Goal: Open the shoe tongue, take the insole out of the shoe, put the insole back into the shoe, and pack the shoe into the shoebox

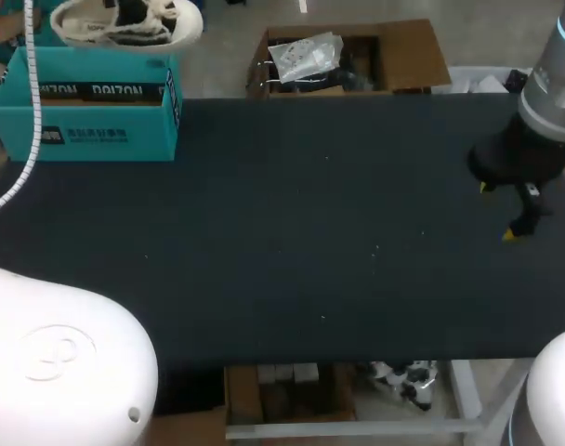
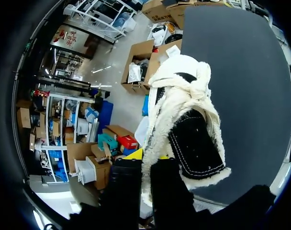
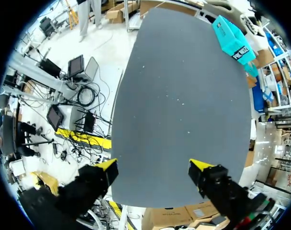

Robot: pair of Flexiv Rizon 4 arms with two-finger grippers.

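On dark table [image 1: 292, 232], far-left corner, teal shoebox [image 1: 87, 116]

a: what sort of place is on your feed?

b: a robotics lab or workshop, from where i sit. i'm driving two machine arms at one work table [image 1: 292, 242], which is plain, dark and flat from edge to edge.

a: what gives it away?

b: my left arm [image 1: 59, 362] bulks white at the near left corner and my right arm [image 1: 554, 102] comes in over the right edge. a teal shoebox [image 1: 87, 116] sits at the far left corner, like a test prop.
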